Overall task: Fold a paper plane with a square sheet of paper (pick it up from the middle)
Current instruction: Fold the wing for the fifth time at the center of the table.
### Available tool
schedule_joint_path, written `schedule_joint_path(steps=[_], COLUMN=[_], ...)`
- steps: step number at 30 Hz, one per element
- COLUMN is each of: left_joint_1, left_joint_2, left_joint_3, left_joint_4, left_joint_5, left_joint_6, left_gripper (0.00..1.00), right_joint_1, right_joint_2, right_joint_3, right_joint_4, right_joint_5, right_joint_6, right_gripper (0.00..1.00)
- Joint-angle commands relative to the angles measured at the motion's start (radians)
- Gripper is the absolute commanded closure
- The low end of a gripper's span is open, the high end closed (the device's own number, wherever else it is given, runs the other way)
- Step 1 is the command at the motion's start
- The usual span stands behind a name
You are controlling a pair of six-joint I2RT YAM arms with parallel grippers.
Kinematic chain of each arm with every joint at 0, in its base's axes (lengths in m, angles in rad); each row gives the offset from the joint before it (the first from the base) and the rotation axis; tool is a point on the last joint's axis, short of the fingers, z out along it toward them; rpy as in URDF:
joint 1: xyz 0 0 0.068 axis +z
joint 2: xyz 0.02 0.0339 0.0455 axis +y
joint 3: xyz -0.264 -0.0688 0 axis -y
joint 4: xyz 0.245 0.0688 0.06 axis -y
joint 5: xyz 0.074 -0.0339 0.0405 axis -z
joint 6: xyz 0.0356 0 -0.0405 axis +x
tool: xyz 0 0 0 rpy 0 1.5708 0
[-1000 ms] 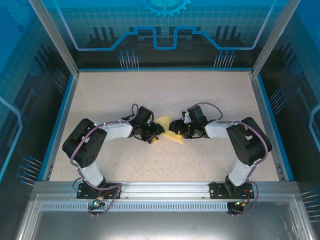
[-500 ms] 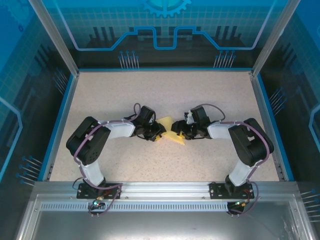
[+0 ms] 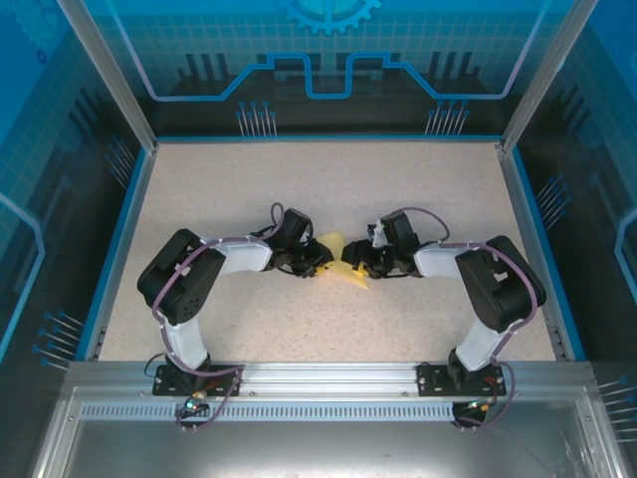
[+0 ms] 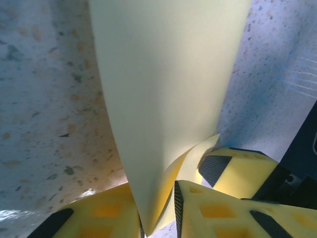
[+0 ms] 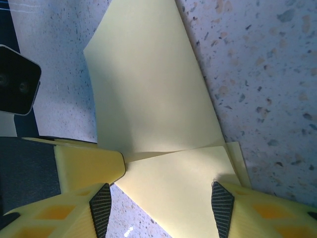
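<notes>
Left gripper (image 4: pixel 157 201) jaws sit close around the sheet (image 5: pixel 148 99) edge, can't tell if clamped; right gripper (image 5: pixel 163 210) jaws apart, straddling it on table (image 5: pixel 257 74).

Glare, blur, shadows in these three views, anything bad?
Top external: sharp and evenly lit, with reflections on the blue walls. Left wrist: paper very close and soft, bluish cast on the table, a glare patch at lower left. Right wrist: paper and table speckle crisp.
</notes>
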Motion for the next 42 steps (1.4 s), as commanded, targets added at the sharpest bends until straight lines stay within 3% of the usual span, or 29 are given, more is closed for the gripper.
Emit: schedule_joint_path(steps=[1,10,15,19,24,34,42], left_joint_1=[-0.007,-0.007,-0.007,-0.007,-0.008,-0.007,-0.005], left_joint_2=[-0.015,-0.048,-0.089,-0.112,-0.129,-0.153,-0.163], left_joint_3=[0.003,0.020,0.044,0.074,0.081,0.078,0.071], left_joint_4=[0.055,-0.034,-0.118,-0.218,-0.249,-0.258,-0.272], left_joint_5=[0.024,0.011,0.008,-0.002,0.010,-0.002,-0.022], left_joint_6=[-0.007,0.010,0.005,0.000,-0.030,-0.069,-0.079], left_gripper=[0.81,0.92,0.92,0.92,0.92,0.92,0.92], right_joint_1=[-0.018,0.001,0.102,0.225,0.314,0.452,0.505], right_joint_2=[-0.029,-0.198,-0.291,-0.336,-0.267,-0.040,0.069], right_joint_3=[-0.025,-0.045,-0.086,-0.209,-0.180,-0.293,-0.295], right_joint_4=[-0.098,-0.011,0.035,0.292,0.259,0.715,0.895], right_joint_5=[0.023,0.156,0.302,0.406,0.486,0.830,0.948], right_joint_6=[-0.073,-0.424,-0.675,-0.914,-1.091,-1.181,-1.245], right_gripper=[0.40,0.37,0.33,0.29,0.33,0.43,0.52])
